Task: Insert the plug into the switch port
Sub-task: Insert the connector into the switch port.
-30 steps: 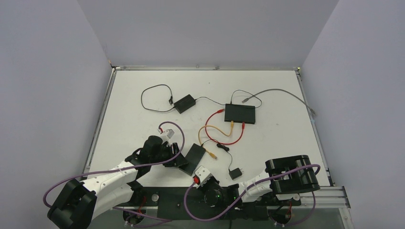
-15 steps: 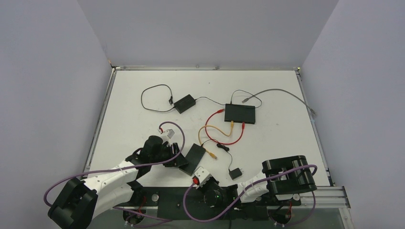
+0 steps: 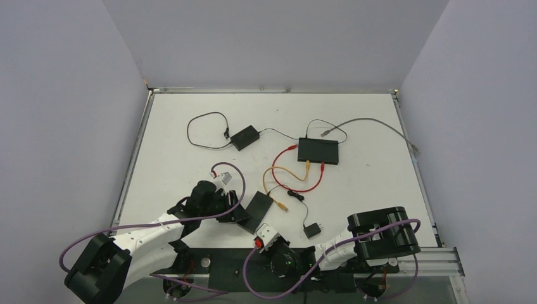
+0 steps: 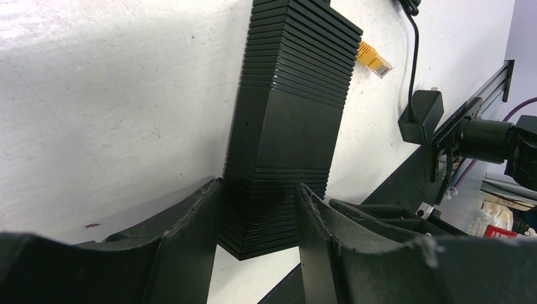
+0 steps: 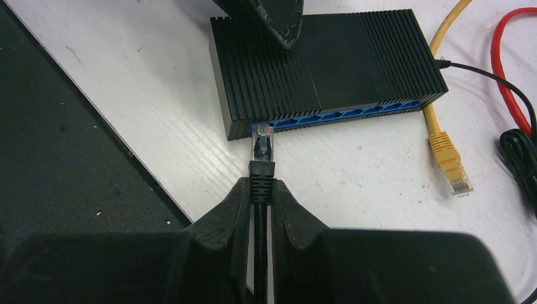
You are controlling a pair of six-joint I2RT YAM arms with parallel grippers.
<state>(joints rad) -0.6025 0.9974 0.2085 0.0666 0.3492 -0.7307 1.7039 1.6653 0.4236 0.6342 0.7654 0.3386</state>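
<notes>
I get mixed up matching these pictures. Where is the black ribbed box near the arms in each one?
Top external: black ribbed switch box, lower middle.
Left wrist: box, centre, running up the picture.
Right wrist: box, top middle.
Shared landmark: the yellow cable plug beside it.

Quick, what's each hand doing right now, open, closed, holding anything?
The left hand: closed on the switch, gripping its sides.
The right hand: closed on the plug, pinching its black boot.
</notes>
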